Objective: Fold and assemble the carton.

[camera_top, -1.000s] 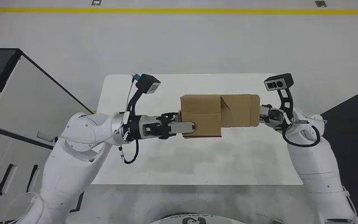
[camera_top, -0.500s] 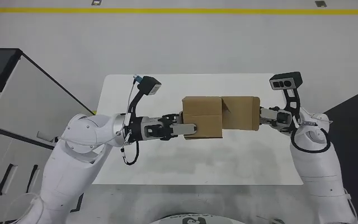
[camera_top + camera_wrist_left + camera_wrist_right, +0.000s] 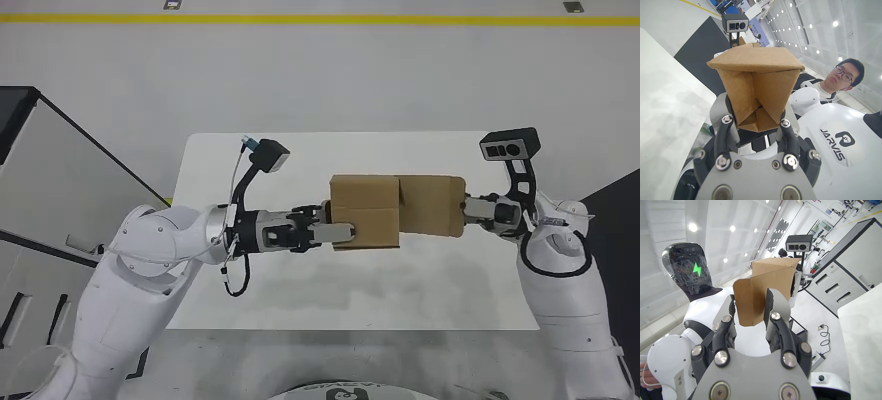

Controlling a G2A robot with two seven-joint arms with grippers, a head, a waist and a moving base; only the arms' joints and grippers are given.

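Carton spans gap between both grippers, held above table. Looks light: thin corrugated board, stiff across panels, floppy at creases, easily crushed. Left gripper straddles open end, fingers spread wide, pressed on walls. Right gripper sits part open around opposite end flap, narrower spread. Safest hold, I'd judge: panel edges near corners, gentle squeeze.

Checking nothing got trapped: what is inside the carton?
The left wrist view looks into the carton: bare cardboard walls and a folded flap deep inside, nothing loose. What lies beyond that flap is covered.
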